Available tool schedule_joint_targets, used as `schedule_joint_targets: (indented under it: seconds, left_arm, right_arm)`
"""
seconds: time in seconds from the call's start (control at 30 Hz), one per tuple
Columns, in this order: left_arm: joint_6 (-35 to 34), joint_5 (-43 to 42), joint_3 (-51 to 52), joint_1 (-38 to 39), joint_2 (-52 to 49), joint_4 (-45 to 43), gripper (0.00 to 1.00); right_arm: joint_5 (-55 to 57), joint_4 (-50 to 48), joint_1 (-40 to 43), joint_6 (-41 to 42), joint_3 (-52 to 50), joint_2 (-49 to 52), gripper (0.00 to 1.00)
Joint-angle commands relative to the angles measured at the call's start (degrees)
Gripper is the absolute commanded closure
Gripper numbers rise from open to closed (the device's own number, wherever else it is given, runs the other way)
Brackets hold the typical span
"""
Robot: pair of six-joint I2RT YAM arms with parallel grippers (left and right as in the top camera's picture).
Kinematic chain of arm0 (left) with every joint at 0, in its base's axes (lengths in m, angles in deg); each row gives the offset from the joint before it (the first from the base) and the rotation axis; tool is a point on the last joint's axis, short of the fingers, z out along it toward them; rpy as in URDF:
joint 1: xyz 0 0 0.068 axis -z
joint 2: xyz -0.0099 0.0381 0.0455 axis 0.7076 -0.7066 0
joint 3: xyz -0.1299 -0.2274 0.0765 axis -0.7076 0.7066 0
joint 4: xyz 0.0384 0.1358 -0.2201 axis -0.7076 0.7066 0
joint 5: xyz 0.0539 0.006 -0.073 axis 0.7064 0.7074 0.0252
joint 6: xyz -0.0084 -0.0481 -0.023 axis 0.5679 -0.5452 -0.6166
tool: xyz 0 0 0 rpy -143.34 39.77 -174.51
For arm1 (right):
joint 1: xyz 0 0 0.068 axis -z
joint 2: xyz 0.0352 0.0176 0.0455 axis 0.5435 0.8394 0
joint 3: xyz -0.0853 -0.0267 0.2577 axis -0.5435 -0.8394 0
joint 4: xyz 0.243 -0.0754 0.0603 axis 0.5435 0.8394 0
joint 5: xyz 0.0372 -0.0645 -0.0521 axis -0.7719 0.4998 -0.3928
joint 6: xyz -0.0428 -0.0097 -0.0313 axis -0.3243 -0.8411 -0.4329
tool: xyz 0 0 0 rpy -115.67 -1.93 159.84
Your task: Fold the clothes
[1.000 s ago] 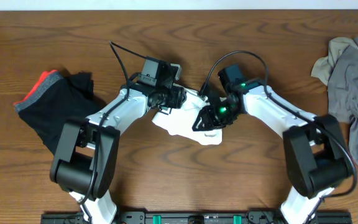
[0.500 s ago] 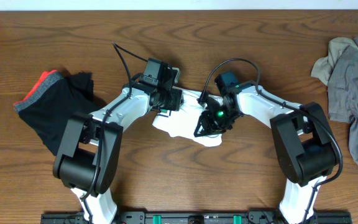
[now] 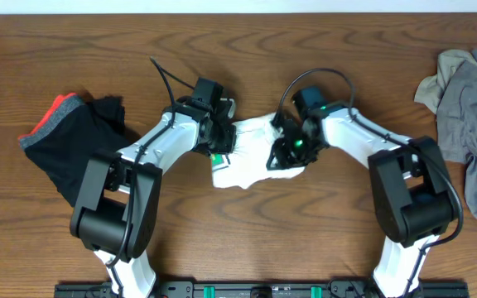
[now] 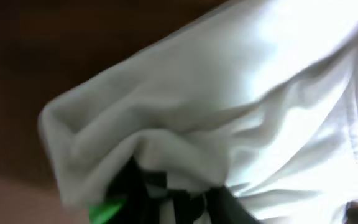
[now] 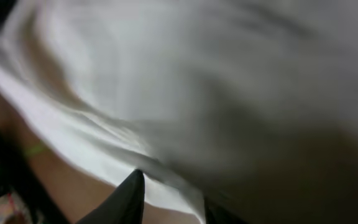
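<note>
A white garment (image 3: 251, 153) lies crumpled at the table's middle, between both arms. My left gripper (image 3: 219, 149) is shut on its left edge; the left wrist view shows white cloth (image 4: 229, 112) bunched over the dark fingers (image 4: 173, 199). My right gripper (image 3: 281, 155) is part open at the garment's right edge; the right wrist view shows white cloth (image 5: 197, 93) filling the frame, with the dark fingertips (image 5: 169, 196) on a fold. My left gripper holds the cloth slightly off the table.
A black garment with a red-orange waistband (image 3: 69, 136) lies at the left. A grey garment pile (image 3: 470, 116) lies at the right edge. The wooden table (image 3: 238, 240) runs to a dark rail at the front.
The left gripper moved toward the near side with the white garment. The cloth is about as wide as before, its lower tail pulled in from the lower right.
</note>
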Motion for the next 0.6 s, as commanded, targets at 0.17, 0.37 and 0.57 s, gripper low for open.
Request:
schedule_joint_targets:
  seconds: [0.17, 0.37, 0.57]
  left_arm:
    - [-4.5, 5.8, 3.4, 0.9, -3.0, 6.3, 0.81]
    - [-5.9, 5.8, 3.4, 1.0, -1.8, 4.3, 0.81]
    - [-5.8, 5.8, 3.4, 1.0, 4.3, -0.2, 0.67]
  right_arm:
    - [17.0, 4.5, 6.4, -2.6, 5.2, 2.7, 0.66]
    - [17.0, 6.8, 6.5, -3.3, 6.7, 2.6, 0.66]
    - [16.8, 6.9, 6.5, -3.3, 6.7, 2.3, 0.67]
